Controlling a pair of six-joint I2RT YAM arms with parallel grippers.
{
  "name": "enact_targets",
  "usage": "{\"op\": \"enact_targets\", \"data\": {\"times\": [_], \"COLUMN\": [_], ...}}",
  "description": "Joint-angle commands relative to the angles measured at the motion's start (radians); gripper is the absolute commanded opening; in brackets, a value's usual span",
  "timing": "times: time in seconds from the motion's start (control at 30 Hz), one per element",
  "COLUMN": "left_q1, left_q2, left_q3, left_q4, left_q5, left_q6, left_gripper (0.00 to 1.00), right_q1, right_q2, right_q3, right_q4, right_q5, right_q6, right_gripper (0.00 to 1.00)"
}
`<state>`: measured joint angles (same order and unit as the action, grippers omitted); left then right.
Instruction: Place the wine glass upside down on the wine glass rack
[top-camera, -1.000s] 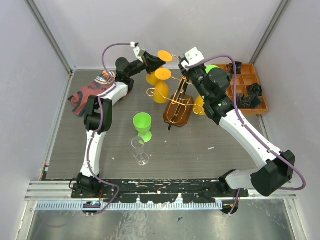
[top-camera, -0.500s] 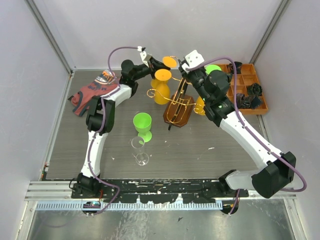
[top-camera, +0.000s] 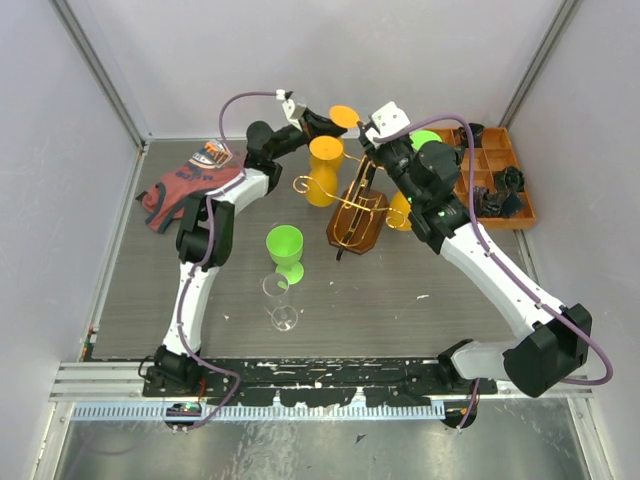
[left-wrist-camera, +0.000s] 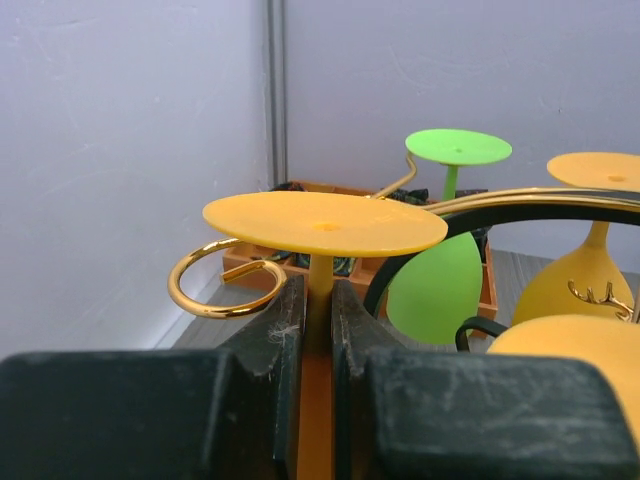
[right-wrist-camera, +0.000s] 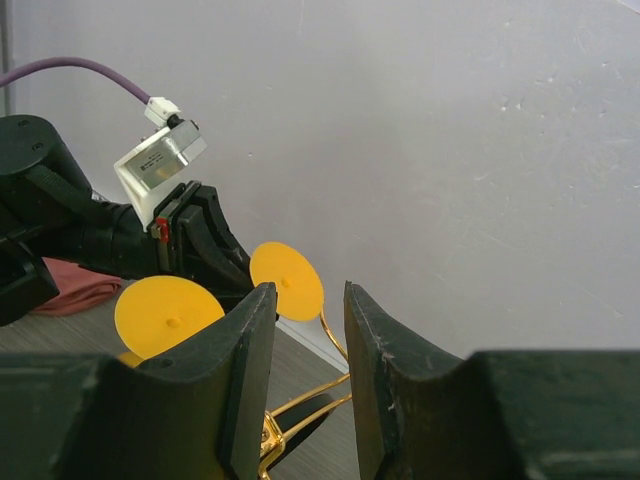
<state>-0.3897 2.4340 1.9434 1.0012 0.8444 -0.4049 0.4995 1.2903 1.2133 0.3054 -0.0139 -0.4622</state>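
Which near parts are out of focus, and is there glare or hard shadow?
Left wrist: the left gripper's fingers are soft at the bottom edge, while the foot of the orange wine glass is sharp. Right wrist: the right gripper's fingers blur too. Top external: even light, weak shadows, no strong glare.

The orange wine glass (left-wrist-camera: 325, 222) hung upside down, its flat round foot on top. Its thin stem was pinched between the fingers (left-wrist-camera: 284, 335) of the left gripper (left-wrist-camera: 318, 310), just beside a curled gold arm of the wine glass rack (top-camera: 352, 230). The rack stood upright on its oval brown base on the desk (top-camera: 400, 290).
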Motion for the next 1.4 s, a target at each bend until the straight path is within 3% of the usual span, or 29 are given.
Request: {"op": "enact_targets", "data": {"times": [0.0,0.83,1.37], "left_q1": [-0.001,-0.024,-0.025], "left_q2": [0.038,0.13,0.168], "left_q3": [0.055,0.135,0.199], "left_q4": [0.084,0.048,-0.056], "left_q5": [-0.054,-0.111,-0.284], "left_q6": [-0.029,-0.026,0.078], "left_gripper": [0.08,0.18,0.22], "right_q1": [-0.01,-0.036,-0.061], "right_q2": [-0.027,0.011,0.005], "right_q3": [0.009,0.018,0.005], "right_q4": [0.04,0.044,0.05], "right_q5": [-0.018,-0.08,-0.106], "right_q6": [0.024,0.052,0.071], "right_gripper": [0.39,0.39,0.39]}}
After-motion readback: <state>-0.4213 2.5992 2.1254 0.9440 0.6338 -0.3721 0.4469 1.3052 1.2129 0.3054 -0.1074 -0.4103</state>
